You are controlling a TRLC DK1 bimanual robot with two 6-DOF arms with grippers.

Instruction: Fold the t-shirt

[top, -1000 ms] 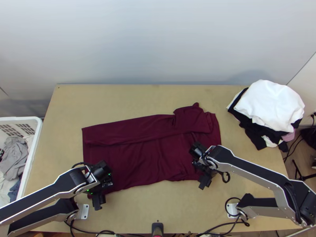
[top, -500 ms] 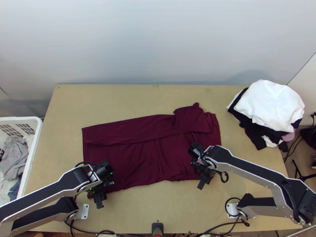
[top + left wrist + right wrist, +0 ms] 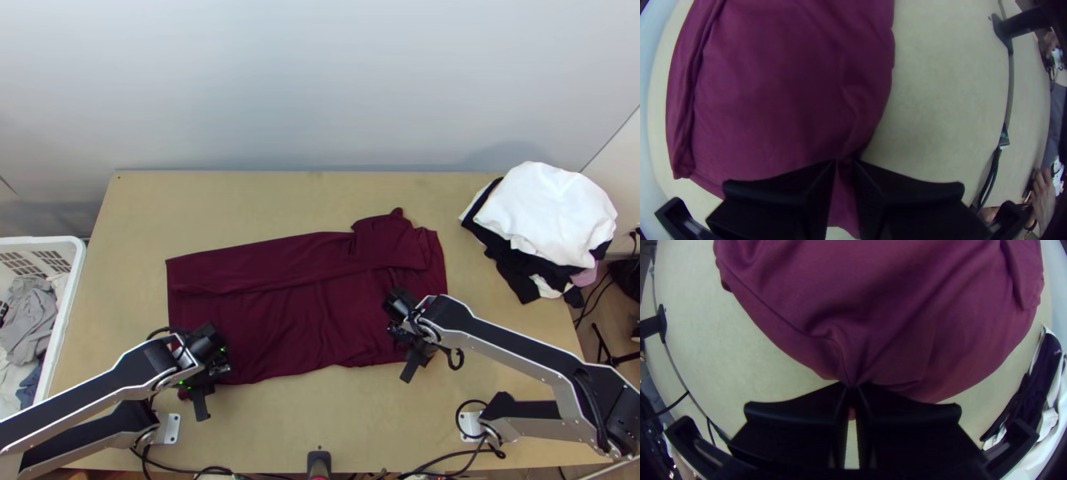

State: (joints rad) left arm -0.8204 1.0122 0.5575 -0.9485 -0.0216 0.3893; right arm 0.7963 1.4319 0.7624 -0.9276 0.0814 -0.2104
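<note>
Left gripper (image 3: 197, 394) shifted slightly, angled down, clamping t-shirt (image 3: 296, 324).

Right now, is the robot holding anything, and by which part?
Yes, the maroon T-shirt, pinched at its near edge: the left gripper by one corner, the right gripper by the other.

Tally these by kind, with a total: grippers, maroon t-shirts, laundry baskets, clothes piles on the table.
Grippers: 2 (left gripper, right gripper)
Maroon t-shirt: 1
Basket: 1
Clothes pile: 1
Total: 5
</note>
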